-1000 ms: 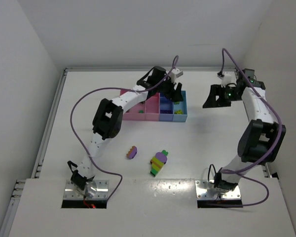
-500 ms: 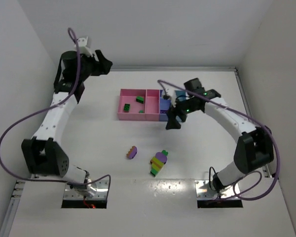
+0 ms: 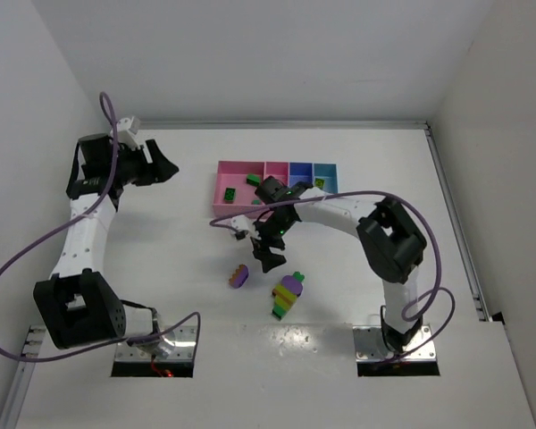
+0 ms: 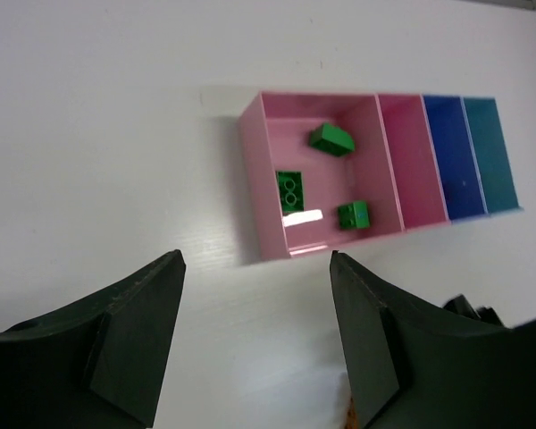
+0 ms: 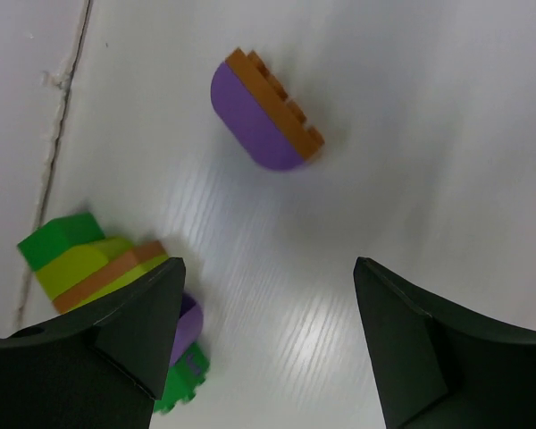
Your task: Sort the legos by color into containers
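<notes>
The left arm rises along the left side of the top view. Its gripper (image 3: 157, 168) faces right toward the containers (image 3: 277, 170), its jaws spread and empty. The right arm bends across the centre, and its gripper (image 3: 266, 256) hangs with jaws parted and nothing held, just above a half-round purple-and-orange brick (image 5: 263, 112). Lower right of that brick lies a stacked clump (image 3: 288, 294) of green, yellow-green, orange and purple. Three glossy dark green bricks (image 4: 288, 189) sit in the wide pink bin (image 4: 259, 201), on the smooth white table (image 3: 161, 250).
</notes>
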Motion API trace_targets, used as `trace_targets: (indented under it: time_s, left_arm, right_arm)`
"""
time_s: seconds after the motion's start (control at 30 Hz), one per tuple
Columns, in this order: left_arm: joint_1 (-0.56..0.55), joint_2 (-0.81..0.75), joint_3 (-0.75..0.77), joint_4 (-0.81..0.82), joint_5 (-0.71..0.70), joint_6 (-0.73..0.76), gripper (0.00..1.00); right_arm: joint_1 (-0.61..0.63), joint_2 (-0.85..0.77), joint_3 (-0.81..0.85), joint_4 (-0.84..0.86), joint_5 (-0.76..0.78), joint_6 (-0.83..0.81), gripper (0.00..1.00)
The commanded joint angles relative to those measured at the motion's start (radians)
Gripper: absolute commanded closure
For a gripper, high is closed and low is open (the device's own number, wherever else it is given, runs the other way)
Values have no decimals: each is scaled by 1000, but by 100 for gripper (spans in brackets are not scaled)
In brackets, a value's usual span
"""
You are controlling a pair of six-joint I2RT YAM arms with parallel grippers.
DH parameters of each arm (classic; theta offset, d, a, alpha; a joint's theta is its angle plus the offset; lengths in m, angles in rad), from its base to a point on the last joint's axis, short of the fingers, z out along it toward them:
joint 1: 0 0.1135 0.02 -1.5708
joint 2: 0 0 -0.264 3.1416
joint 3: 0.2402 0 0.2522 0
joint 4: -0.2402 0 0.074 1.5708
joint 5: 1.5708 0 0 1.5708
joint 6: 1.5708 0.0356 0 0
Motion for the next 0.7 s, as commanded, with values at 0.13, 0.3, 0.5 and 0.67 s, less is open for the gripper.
trace_targets:
  time_s: [0.13, 0.3, 0.5, 0.67]
  left_arm:
    - [91, -110, -45, -113, 194, 104, 29]
    - [145, -153, -92, -133, 204, 128, 29]
    - [180, -188, -126, -162, 214, 129, 29]
    - [210, -251, -148, -193, 214, 129, 29]
  right_arm:
    - [85, 57, 97, 57, 17, -154, 23]
    - [120, 77, 106, 23, 26, -240, 23]
    - [141, 95, 95, 13, 26, -296, 23]
    - [160, 123, 104, -7, 26, -328, 23]
